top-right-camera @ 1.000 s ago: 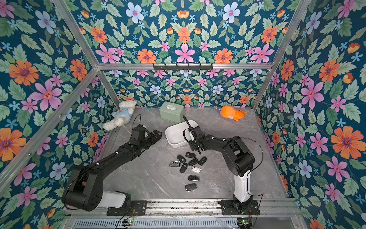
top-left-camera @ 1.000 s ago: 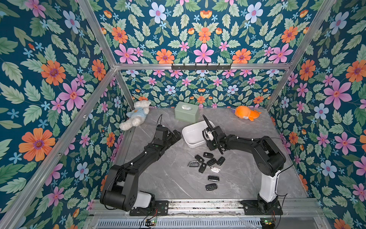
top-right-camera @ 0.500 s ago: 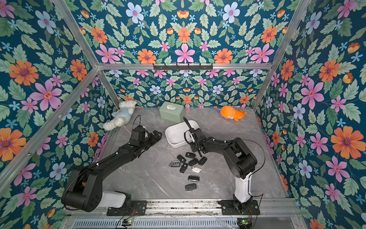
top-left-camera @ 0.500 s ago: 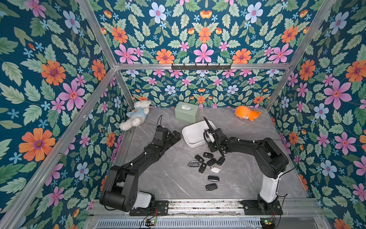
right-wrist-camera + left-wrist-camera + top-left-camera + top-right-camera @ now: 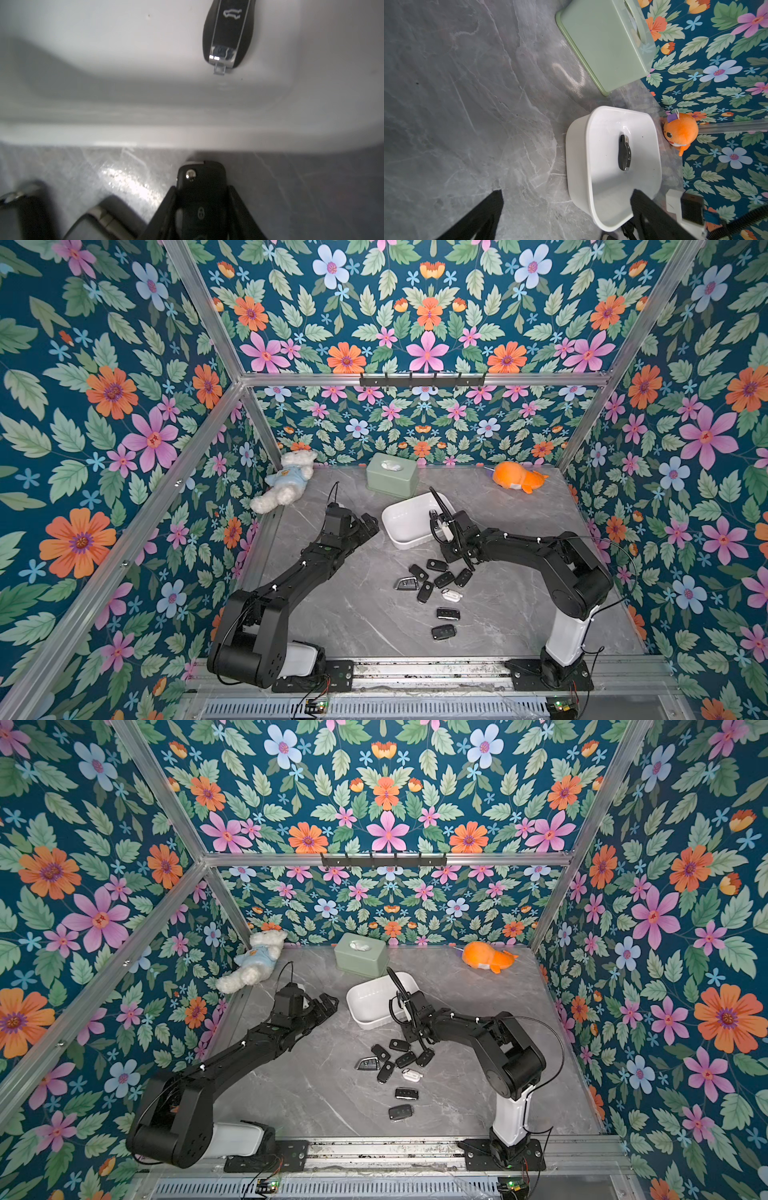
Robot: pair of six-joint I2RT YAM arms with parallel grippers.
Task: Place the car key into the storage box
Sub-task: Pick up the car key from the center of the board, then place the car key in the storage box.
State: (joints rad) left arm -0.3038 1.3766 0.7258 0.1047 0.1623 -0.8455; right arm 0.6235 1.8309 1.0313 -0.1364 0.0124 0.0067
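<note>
The white storage box (image 5: pixel 405 526) (image 5: pixel 365 1006) stands mid-table, and one black car key (image 5: pixel 624 152) (image 5: pixel 228 35) lies on its floor. My right gripper (image 5: pixel 201 199) is down at the table just in front of the box's near wall (image 5: pixel 187 133). Its fingers are shut on either side of another black car key (image 5: pixel 201 185), which rests on the table. In both top views this gripper (image 5: pixel 451 558) (image 5: pixel 415 1040) sits at the far edge of the key pile. My left gripper (image 5: pixel 370 526) (image 5: pixel 565 197) hangs open and empty beside the box's left wall.
Several loose car keys (image 5: pixel 432 580) (image 5: pixel 395 1065) lie in front of the box, one of them white (image 5: pixel 451 595). A sage-green tissue box (image 5: pixel 391 475), a white teddy (image 5: pixel 286 485) and an orange plush (image 5: pixel 517 477) sit along the back wall.
My right gripper has come away from the box toward the front and closed its jaws on a key. The left arm has not moved.
</note>
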